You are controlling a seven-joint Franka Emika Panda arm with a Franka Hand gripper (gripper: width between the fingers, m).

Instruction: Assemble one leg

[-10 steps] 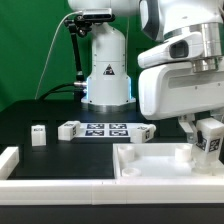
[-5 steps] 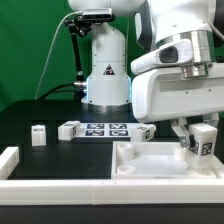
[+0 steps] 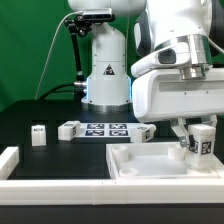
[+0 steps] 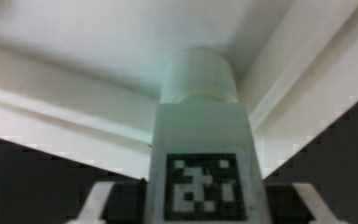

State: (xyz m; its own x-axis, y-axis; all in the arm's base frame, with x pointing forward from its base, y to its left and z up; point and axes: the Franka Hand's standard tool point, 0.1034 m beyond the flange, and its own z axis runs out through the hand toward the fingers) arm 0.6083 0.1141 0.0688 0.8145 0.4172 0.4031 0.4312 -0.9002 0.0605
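My gripper (image 3: 198,141) is shut on a leg (image 3: 203,140), a small white post with a black-and-white tag, and holds it upright over the near right corner of the large white tray-like part (image 3: 150,166). In the wrist view the leg (image 4: 202,120) fills the middle, its rounded end pointing into the tray's corner (image 4: 265,45), with my fingers (image 4: 108,195) on both sides of it. Whether the leg touches the tray cannot be told. Three more legs lie on the black table: one (image 3: 38,134) at the exterior view's left, one (image 3: 69,129) beside the marker board, one (image 3: 142,130) past it.
The marker board (image 3: 105,129) lies flat behind the tray. A white rail (image 3: 40,183) runs along the table's front, with a raised end (image 3: 8,158) at the exterior view's left. The robot base (image 3: 105,70) stands at the back.
My gripper with the leg has moved slightly to the exterior view's left and a little lower over the tray's corner. The tray has also shifted slightly to the left; the other parts have not moved.
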